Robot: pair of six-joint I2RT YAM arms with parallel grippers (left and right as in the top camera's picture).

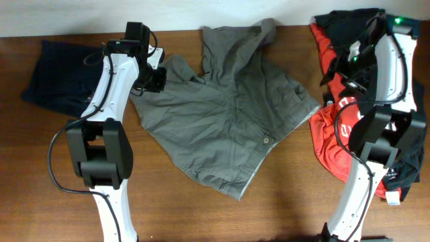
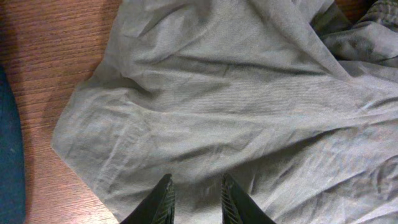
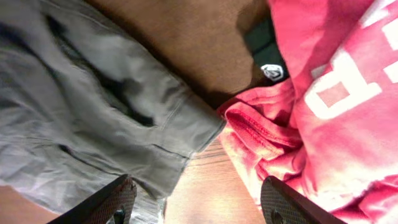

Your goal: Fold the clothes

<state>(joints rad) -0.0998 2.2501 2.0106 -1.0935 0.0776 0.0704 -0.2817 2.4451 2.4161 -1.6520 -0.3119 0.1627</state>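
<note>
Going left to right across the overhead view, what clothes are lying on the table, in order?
dark navy garment → grey-olive shorts → red T-shirt. The black clothing overlaps the red one, so it is left out.

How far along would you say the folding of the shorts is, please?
Barely started. Done: the shorts lie spread out but crumpled, with no neat fold visible. In hand: the left pincer sits over their left edge, jaws narrowly apart, grip unclear; the right pincer hangs open beside their right edge. Left: all the folding.
</note>
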